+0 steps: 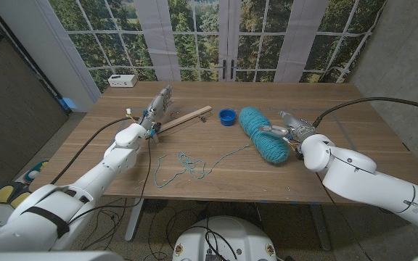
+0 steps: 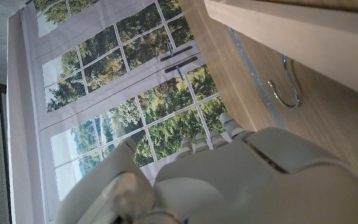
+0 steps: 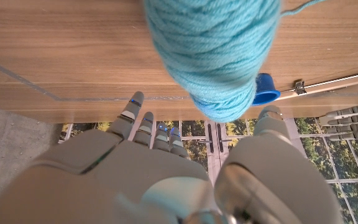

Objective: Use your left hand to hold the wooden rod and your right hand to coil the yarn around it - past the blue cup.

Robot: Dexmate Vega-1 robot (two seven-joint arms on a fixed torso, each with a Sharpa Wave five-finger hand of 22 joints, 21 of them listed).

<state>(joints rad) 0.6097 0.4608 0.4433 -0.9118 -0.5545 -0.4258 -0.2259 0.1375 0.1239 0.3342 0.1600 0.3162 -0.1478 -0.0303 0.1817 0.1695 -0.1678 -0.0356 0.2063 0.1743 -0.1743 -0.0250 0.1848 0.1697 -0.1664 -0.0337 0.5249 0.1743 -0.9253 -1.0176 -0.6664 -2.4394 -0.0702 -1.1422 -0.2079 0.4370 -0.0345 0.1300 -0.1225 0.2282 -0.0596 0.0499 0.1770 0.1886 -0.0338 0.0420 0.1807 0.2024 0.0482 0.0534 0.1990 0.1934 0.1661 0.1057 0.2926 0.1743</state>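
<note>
The wooden rod (image 1: 185,119) lies slanted on the table left of the small blue cup (image 1: 227,117). My left hand (image 1: 157,106) stands beside the rod's near-left end with its fingers stretched out and nothing in them; in the left wrist view the rod (image 2: 291,31) passes beside the hand (image 2: 229,180). A teal yarn skein (image 1: 263,134) lies right of the cup. My right hand (image 1: 287,130) is at the skein's right side, thumb and fingers apart; the skein (image 3: 210,50) lies just past the fingertips (image 3: 143,121). A loose teal strand (image 1: 189,165) trails from the skein toward the front.
A white box (image 1: 123,80) sits at the table's far left corner. A small metal hook (image 2: 284,87) lies by the rod's far end. Windows stand behind the table. Black cables run along both arms.
</note>
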